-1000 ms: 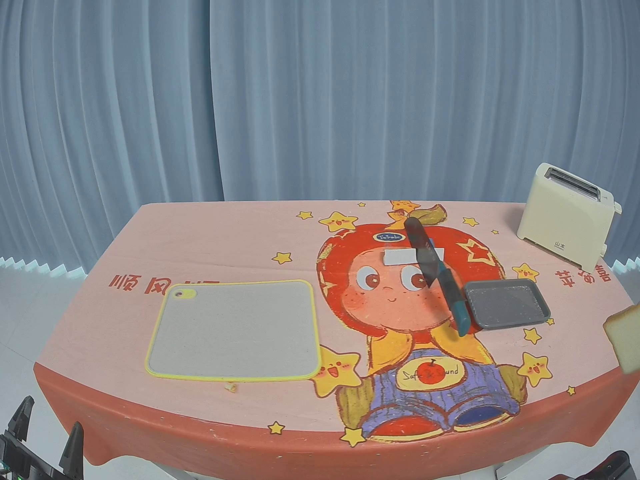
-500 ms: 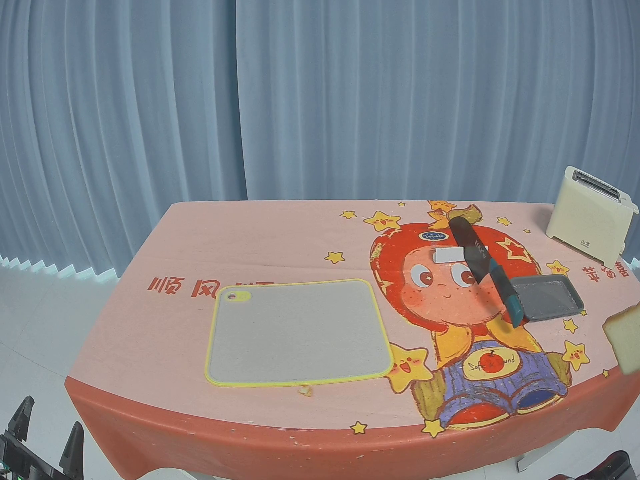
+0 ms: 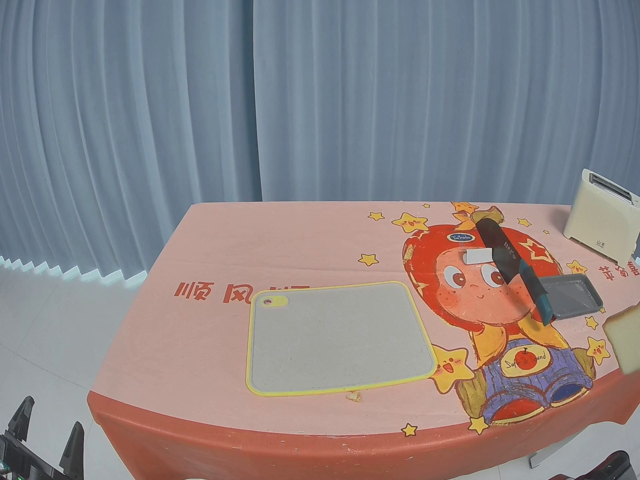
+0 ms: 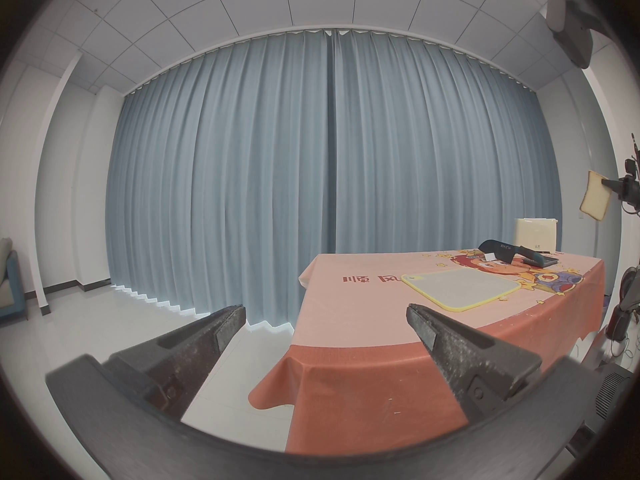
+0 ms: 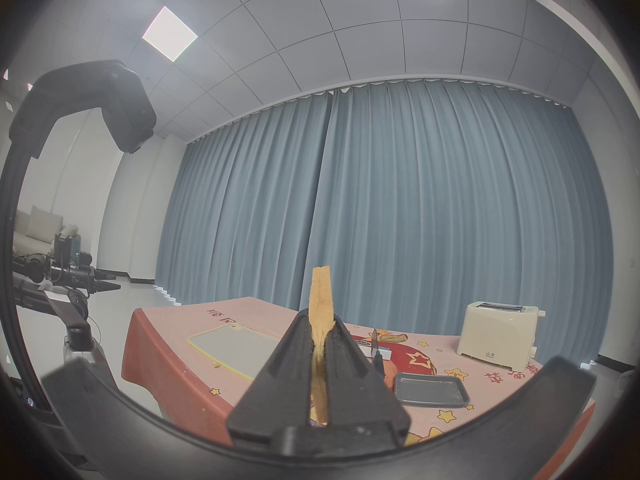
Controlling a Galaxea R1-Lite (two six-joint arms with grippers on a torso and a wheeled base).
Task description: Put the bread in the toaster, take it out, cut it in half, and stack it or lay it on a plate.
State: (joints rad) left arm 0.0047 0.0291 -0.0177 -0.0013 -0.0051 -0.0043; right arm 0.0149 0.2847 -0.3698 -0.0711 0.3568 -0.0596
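While the right gripper (image 5: 321, 318) is clamping its fingers together on the lower part of the bread (image 5: 321, 295), the slice is standing on edge between them, hanging in the air by the right side of the table (image 3: 220, 255), at about 5 o'clock from the grey tray (image 3: 570, 296). The yellow-rimmed cutting board (image 3: 337, 338) is lying flat on the cloth, with a crumb (image 3: 354, 396) sitting just off its near edge at 6 o'clock. At about 8 o'clock from the board, the left gripper (image 4: 323, 313) is hanging low off the table's near-left corner, its fingers spread wide with nothing between them. The tray is lying at 3 o'clock from the board. A knife (image 3: 517, 268) is lying across a small white block (image 3: 478, 256) at 10 o'clock from the tray, its teal handle reaching the tray's rim. The toaster (image 3: 605, 218) is standing at 1 o'clock from the tray.
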